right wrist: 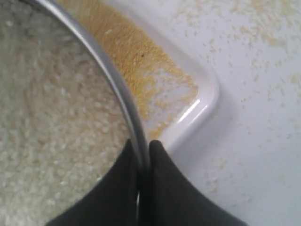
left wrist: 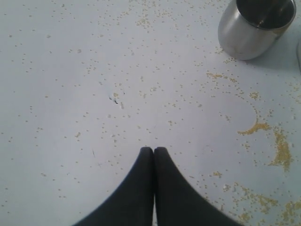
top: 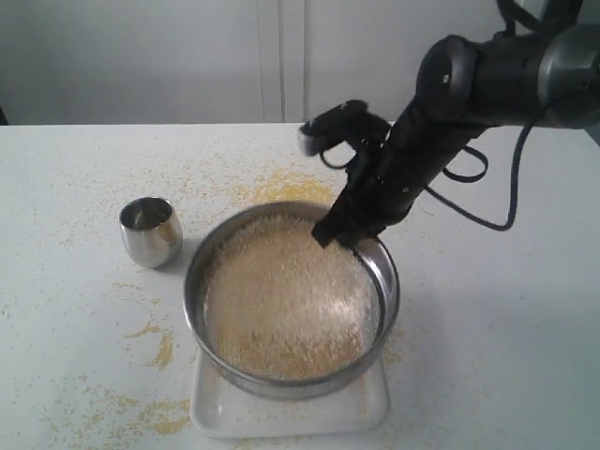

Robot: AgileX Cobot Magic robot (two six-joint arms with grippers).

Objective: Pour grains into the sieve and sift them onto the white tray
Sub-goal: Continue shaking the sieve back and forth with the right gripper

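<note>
The wide steel sieve hangs over the white tray, filled with a heap of pale beige grains. My right gripper is shut on the sieve's far right rim. In the right wrist view the rim runs between the black fingers, pale grains lie inside, and fine yellow grains cover the tray below. My left gripper is shut with nothing in it, above the table; it does not show in the exterior view.
A small shiny steel cup stands upright on the table left of the sieve, also in the left wrist view as the cup. Spilled yellow grains are scattered over the white table, thickest at front left and behind the sieve.
</note>
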